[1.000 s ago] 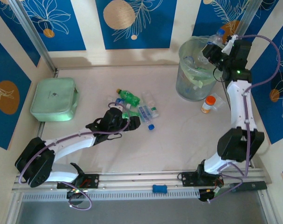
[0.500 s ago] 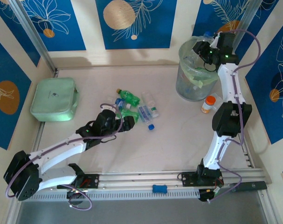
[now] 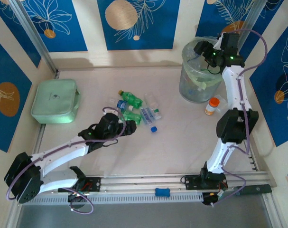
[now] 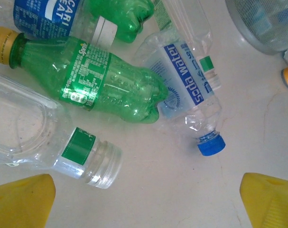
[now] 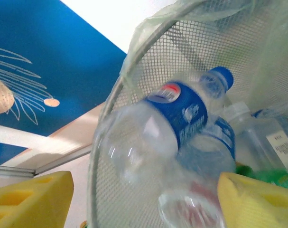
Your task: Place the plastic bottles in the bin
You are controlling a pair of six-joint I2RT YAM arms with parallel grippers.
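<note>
Your left hand (image 3: 128, 126) sits low at the near edge of the heap of plastic bottles (image 3: 136, 108) in the middle of the counter (image 3: 181, 147). Its fingers are spread wide with nothing between them. In the left wrist view the two yellow fingertips (image 4: 20, 202) stand at the bottom corners, apart from every bottle.

Just ahead of the hand lies a green bottle (image 4: 106, 83) on its side, its yellow cap pointing left. Its base touches a crumpled clear soda-water bottle (image 4: 186, 95) with a blue label and a blue cap. A clear bottle (image 4: 49, 147) with a green label and a clear cap lies nearest to the left fingertip. More bottles are crowded behind these.

Your right hand (image 3: 204, 47) is raised over the rim of the bin (image 3: 191, 90), which stands at the far right of the counter. The right wrist view shows this hand's fingers standing apart. A blue-labelled bottle (image 5: 181, 118) with a blue cap is blurred between and beyond them, inside the mesh wall (image 5: 134, 204) and clear of the left finger. Whether it brushes the right finger you cannot tell. Other bottles lie below it inside the pale green bag (image 5: 215, 12).

A white bottle (image 3: 211, 105) with an orange cap stands just beside the bin. A mint-green box (image 3: 55, 100) lies at the far left.
</note>
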